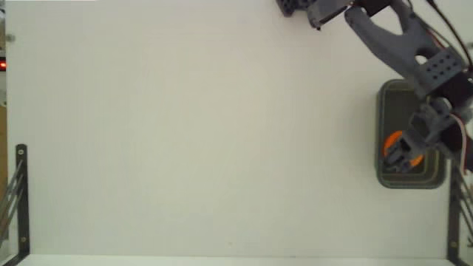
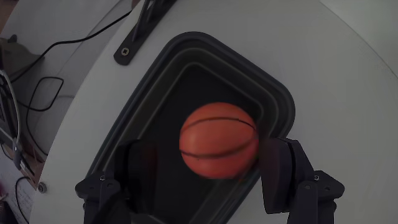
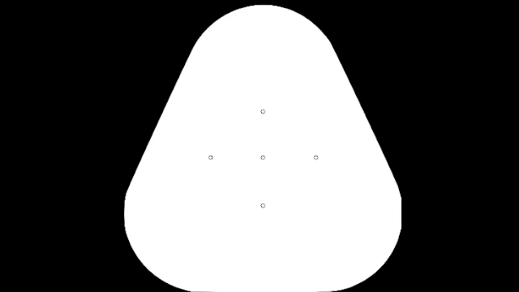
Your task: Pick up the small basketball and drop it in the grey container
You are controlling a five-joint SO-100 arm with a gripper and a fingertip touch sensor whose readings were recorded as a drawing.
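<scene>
The small basketball (image 2: 219,140), orange with thin black seams, hangs over the dark hollow of the grey container (image 2: 281,99) in the wrist view, its lower edge blurred. My gripper (image 2: 205,148) straddles it with the jaws apart: the right finger (image 2: 278,168) is at the ball's side, and a dark gap shows between the ball and the left finger (image 2: 132,167). In the fixed view the gripper (image 1: 403,153) sits over the grey container (image 1: 384,100) at the right edge, and part of the ball (image 1: 392,140) peeks out beside it.
The white table (image 1: 207,140) spreads to the left of the tub. Black metal brackets (image 1: 21,193) stand at the lower corners, one (image 2: 138,34) just beyond the tub. Cables (image 2: 37,93) lie off the table's edge in the wrist view.
</scene>
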